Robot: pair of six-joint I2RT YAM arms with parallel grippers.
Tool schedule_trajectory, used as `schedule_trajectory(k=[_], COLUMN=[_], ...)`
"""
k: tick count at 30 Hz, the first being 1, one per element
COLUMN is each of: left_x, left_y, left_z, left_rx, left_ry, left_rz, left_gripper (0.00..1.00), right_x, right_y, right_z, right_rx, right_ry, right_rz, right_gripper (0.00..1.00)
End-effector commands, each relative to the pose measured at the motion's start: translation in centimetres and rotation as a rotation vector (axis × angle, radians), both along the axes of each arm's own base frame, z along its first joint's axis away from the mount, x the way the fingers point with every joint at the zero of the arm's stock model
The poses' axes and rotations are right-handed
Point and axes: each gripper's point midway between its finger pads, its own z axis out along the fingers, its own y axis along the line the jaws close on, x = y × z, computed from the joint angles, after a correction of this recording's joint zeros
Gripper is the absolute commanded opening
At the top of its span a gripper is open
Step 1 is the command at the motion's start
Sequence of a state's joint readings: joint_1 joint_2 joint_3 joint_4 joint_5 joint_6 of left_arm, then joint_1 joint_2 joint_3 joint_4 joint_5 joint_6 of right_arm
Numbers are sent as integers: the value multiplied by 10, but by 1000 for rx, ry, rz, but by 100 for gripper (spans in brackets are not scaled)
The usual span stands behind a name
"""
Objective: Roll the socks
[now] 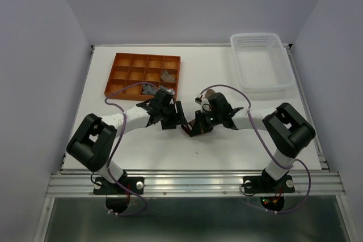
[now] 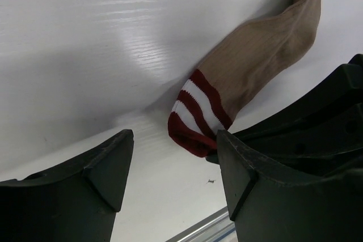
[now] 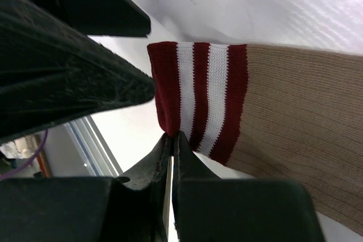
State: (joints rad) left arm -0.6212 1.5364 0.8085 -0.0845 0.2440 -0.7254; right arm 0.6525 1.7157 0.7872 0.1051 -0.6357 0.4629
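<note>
- White table (image 1: 227, 145) under plain walls, two arms meeting at its middle.
- Tan sock (image 2: 255, 55) lies there, its raised red-and-white striped cuff (image 3: 198, 94) nearest both grippers.
- Right gripper (image 3: 172, 138) has its jaws pinched together on the cuff's edge, seemingly to anchor it for rolling.
- Left gripper (image 2: 174, 140) hovers with jaws apart either side of the cuff, likely ready to take the other corner.
- Orange tray (image 1: 116, 75) behind holds grey socks (image 1: 168, 75).

One tan sock (image 2: 266, 49) with red-and-white striped cuff raised at table (image 1: 227, 140) centre, grey socks (image 1: 168, 75) in near-right tray (image 1: 122, 60) compartments
</note>
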Motion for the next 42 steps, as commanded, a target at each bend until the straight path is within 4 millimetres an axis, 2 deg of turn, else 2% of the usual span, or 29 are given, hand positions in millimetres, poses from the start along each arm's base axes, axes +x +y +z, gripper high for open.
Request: schedule_trajectory(k=[1, 4, 5, 9, 13, 14, 17, 21, 23, 24, 26, 29, 30, 31, 32, 34, 38, 39, 42], left_x=[8, 8, 8, 13, 15, 16, 14, 10, 10, 7, 11, 6, 2, 2, 2, -3, -5, -7, -7], left_y=[-20, -26, -28, -35, -41, -42, -41, -39, -40, -35, -34, -26, -21, -19, -15, -10, -5, -3, -2], left_z=[13, 8, 7, 5, 4, 5, 4, 0, 1, -4, -3, -9, -11, -10, -11, -10, -9, -11, -8], left_rx=[-42, -43, -43, -38, -43, -45, -29, -7, 8, 35, 68, 130, 154, 166, 188, 220, 265, 278, 283], left_ry=[-37, -20, -19, -23, -19, -20, -10, 20, 33, 59, 72, 132, 158, 166, 174, 210, 252, 268, 283], left_rz=[-54, -70, -79, -91, -110, -111, -115, -130, -135, -130, -111, -96, -88, -79, -58, -47, -31, -26, -17], left_gripper=[70, 63, 56, 53, 33, 19, 0, 0, 0, 0, 0, 0, 0, 0, 0, 0, 0, 0, 0], right_x=[4, 5, 4, 7, 6, 5, 4, 10, 16, 15, 19, 15, 8, 14, 13, 10, 8, 4, 0], right_y=[6, 5, 5, 1, 0, -1, -2, -5, -10, -12, -14, -23, -21, -25, -25, -22, -13, -5, 4], right_z=[8, 5, 2, 1, -6, -8, -12, -11, -6, -4, 6, 12, 14, 12, 20, 21, 26, 29, 31], right_rx=[95, 97, 95, 114, 101, 97, 88, 66, 34, 26, 25, -20, -32, -84, -104, -173, -217, -204, -212], right_ry=[20, 30, 41, 48, 55, 62, 67, 17, -42, -52, -113, -165, -194, -276, -337, -447, -578, -608, -658], right_rz=[5, 2, 4, -5, -4, -4, -7, -17, -26, -26, -12, 35, 70, 72, 70, 85, 81, 87, 81], right_gripper=[1, 1, 1, 1, 1, 1, 1, 1, 6, 19, 25, 38, 39, 40, 41, 45, 45, 48, 48])
